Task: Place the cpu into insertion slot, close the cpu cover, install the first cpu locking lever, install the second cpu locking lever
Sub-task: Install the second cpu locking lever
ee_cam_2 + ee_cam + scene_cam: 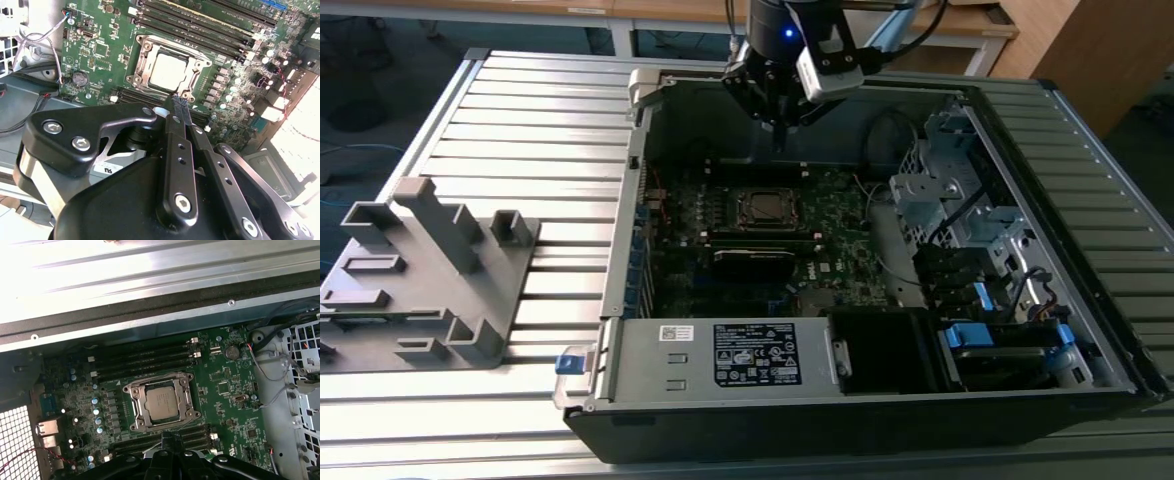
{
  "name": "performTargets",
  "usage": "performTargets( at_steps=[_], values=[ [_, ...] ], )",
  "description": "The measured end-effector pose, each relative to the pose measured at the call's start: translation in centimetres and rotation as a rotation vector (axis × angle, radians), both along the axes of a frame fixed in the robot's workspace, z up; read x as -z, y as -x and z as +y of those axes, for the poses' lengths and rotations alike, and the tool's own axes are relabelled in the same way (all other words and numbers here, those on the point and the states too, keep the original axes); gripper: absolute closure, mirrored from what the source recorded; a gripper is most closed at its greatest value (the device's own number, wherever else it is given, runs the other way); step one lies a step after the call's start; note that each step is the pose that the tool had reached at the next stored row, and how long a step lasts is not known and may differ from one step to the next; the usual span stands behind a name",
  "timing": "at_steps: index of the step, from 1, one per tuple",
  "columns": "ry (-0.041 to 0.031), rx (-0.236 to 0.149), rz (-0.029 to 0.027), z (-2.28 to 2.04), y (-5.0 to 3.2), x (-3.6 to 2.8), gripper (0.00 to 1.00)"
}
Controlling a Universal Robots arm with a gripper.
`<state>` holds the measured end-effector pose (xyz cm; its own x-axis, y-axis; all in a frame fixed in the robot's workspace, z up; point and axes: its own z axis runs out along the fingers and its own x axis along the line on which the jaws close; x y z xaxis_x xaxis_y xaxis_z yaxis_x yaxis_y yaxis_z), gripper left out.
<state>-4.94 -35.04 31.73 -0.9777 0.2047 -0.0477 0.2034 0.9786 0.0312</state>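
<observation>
The cpu (765, 206) lies flat in its socket on the green motherboard, its dull silver top showing in both wrist views (167, 73) (161, 405). The cpu cover (141, 64) (134, 409), a thin silvery frame, lies down around the chip and leaves its top showing through the window. My gripper (781, 128) hangs above the open computer case, over the far side of the board and well above the socket. Its two black fingers (183, 107) are pressed together with nothing between them. In the first wrist view the fingertips (169, 441) sit just beside the socket's edge.
Black memory slots (140, 362) run along both sides of the socket. A metal drive cage (961, 190) and cables fill the case on the exterior view's right. The power supply (747, 355) sits at the near end. A grey fixture (427, 270) stands on the slatted table.
</observation>
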Motion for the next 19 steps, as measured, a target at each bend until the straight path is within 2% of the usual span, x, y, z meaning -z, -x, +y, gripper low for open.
performTargets(
  at_steps=[6, 15, 19],
  values=[
    [0.0, 0.0, 0.0, -0.19, 0.0, 0.0, 0.89],
    [0.0, -0.001, 0.0, -0.93, 0.0, 0.03, 0.89],
    [-0.0001, -0.002, 0.0, -1.23, 0.0, 0.45, 0.89]
  ],
)
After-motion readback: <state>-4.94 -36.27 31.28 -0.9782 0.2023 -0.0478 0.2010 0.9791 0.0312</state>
